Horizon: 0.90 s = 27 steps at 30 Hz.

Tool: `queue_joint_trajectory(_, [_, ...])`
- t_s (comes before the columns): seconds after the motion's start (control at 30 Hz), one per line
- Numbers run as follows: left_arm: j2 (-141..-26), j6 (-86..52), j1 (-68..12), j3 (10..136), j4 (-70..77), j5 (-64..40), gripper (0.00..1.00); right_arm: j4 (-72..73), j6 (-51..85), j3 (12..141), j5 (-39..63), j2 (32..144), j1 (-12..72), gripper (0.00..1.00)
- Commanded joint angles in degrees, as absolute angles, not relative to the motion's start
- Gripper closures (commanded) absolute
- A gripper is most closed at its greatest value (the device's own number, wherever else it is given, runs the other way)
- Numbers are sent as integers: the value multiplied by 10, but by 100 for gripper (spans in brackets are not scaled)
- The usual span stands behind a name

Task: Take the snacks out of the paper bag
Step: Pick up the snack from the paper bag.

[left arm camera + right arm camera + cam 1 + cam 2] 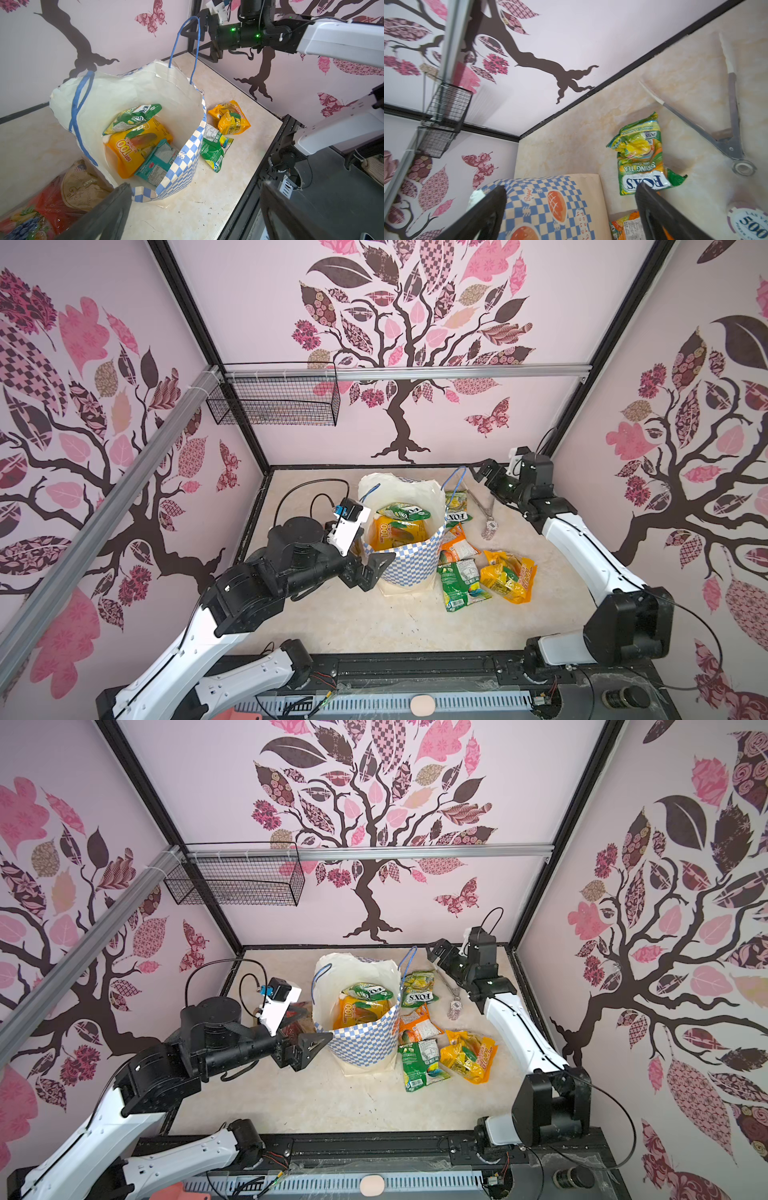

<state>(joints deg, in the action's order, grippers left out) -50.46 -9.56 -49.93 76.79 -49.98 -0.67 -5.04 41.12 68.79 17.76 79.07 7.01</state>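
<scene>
On the cream marbled surface (353, 626) are set a white blue-checkered paper bag (409, 560), crinkly snack packets (507, 576) (beside it) and thin metal tongs (699, 127).

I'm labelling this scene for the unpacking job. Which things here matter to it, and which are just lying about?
Part of the job:
- paper bag
- inside it: green FOX'S packet, yellow LOT 100 packet, teal packet
- already on the table: FOX'S Spring Tea packet, orange packet, green packet, yellow packet, dark red packet

Lying about:
- metal tongs
- poker chip
- hanging wire basket
</scene>
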Motion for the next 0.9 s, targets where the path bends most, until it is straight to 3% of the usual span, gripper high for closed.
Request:
queue_joint_trajectory(0.0, [-499, -80, -501, 762, -478, 16, 2, -19, 407, 686, 215, 733, 72, 0])
queue_joint_trajectory(0.37, [-490, -74, -501, 752, -453, 57, 2, 4, 417, 746, 244, 649, 86, 0])
queue_joint_trajectory(0.87, [-485, -78, -501, 751, -448, 87, 2, -46, 320, 849, 274, 670, 202, 0])
